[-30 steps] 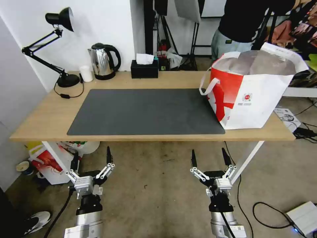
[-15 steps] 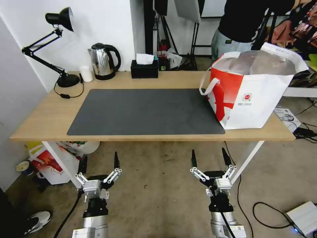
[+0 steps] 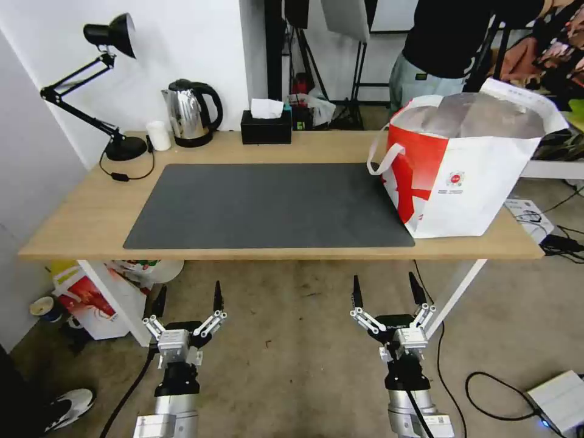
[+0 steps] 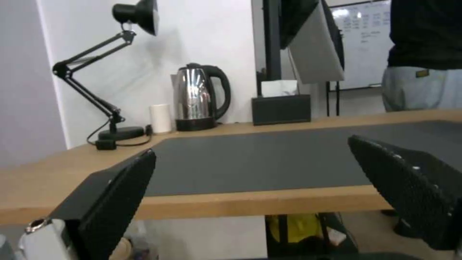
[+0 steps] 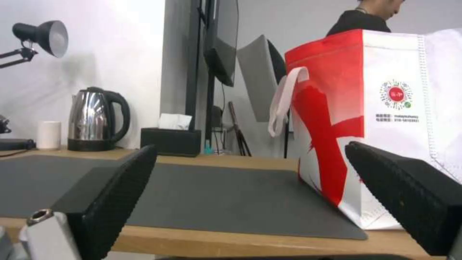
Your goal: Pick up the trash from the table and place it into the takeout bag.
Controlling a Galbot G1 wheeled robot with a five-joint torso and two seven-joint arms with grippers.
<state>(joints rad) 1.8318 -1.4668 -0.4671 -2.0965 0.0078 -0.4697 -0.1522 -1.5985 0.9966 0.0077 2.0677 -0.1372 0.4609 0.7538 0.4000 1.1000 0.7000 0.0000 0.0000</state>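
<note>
The takeout bag [image 3: 468, 164] hides whatever lies inside; only foil lining shows at its mouth. In the right wrist view its far side [image 5: 433, 108] is cut off beyond the right gripper.

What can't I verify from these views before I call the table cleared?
- Contents of the takeout bag: head view shows just foil lining near the rim; its walls hide the bottom.
- Bag's far side: cut off by the right wrist view's edge.
- Table behind the bag: hidden in head view by the bag.
- Small print under the bag's logo: too small.
- Left gripper and right gripper are held open in front of the table edge.
</note>
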